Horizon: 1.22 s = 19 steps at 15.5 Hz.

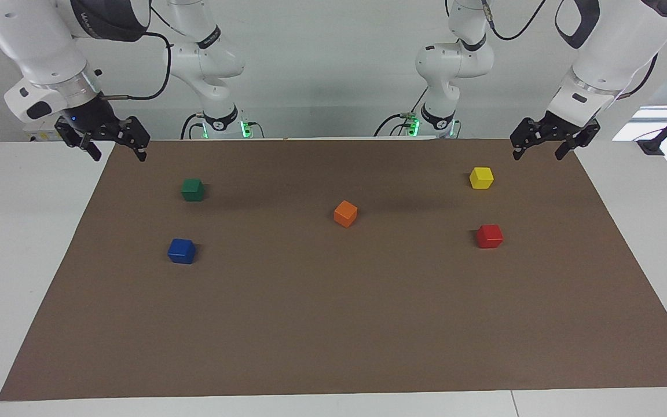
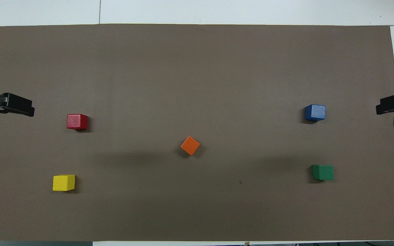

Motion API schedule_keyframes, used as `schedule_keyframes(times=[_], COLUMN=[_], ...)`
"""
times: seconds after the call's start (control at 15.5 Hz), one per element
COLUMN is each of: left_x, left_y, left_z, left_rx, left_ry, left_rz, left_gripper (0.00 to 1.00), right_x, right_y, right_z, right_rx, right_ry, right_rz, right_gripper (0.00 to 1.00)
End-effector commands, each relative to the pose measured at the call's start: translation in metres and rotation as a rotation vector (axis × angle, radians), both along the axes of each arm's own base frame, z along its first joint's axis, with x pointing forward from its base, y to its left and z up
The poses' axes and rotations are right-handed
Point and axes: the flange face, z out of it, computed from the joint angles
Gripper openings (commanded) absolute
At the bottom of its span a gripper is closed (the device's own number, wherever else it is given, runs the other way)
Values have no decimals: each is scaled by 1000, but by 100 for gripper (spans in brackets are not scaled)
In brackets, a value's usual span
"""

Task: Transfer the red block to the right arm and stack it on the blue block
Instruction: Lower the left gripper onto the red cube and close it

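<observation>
Nothing of the task had been done: the red block (image 1: 490, 236) sat untouched on the brown mat (image 1: 333, 324), toward the left arm's end of the table, a little farther from the robots than the yellow block (image 1: 481, 177) beside that same short edge of the mat. The blue block (image 1: 181, 251) lay well apart from it, toward the right arm's end, farther from the robots than the green block (image 1: 193, 189), with the orange block (image 1: 345, 213) between the two pairs near the mat's middle. The whole sequence remained, by my judgement: pick up, hand over, then stack. The left gripper (image 1: 542, 148) hung with its fingers apart near the middle of the mat's short edge nearest its own base, empty; the right gripper (image 1: 114, 149), with its small blue light showing, waited likewise open and empty near the middle of the short edge at its end. Being a cube, the red block had no long axis to speak of; it rested flat on one face, its sides roughly square to the mat's edges. The blue block sat much the same, square and level, whereas the orange one was turned diagonally.
</observation>
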Motion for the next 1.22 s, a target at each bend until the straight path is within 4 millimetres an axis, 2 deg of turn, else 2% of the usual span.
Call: schedule_keyframes(times=[0.0, 0.26, 0.52, 0.64, 1.16], left_x=[5, 6, 10, 10, 20], left_y=[3, 4, 10, 14, 15], left_z=[4, 1, -22, -45, -161], left_rx=[-8, -9, -10, -9, -13], left_ry=[-15, -25, -33, -67, -114], left_rz=[-8, -7, 5, 12, 16], left_gripper=[100, 100, 100, 100, 100], right_x=[-10, -9, -9, -9, -8], right_y=[1, 1, 2, 3, 6], right_z=[1, 1, 1, 1, 2], right_rx=[0, 2, 1, 4, 4], right_ry=[2, 4, 2, 0, -4], right_rz=[20, 20, 21, 26, 35], right_gripper=[100, 100, 100, 100, 100])
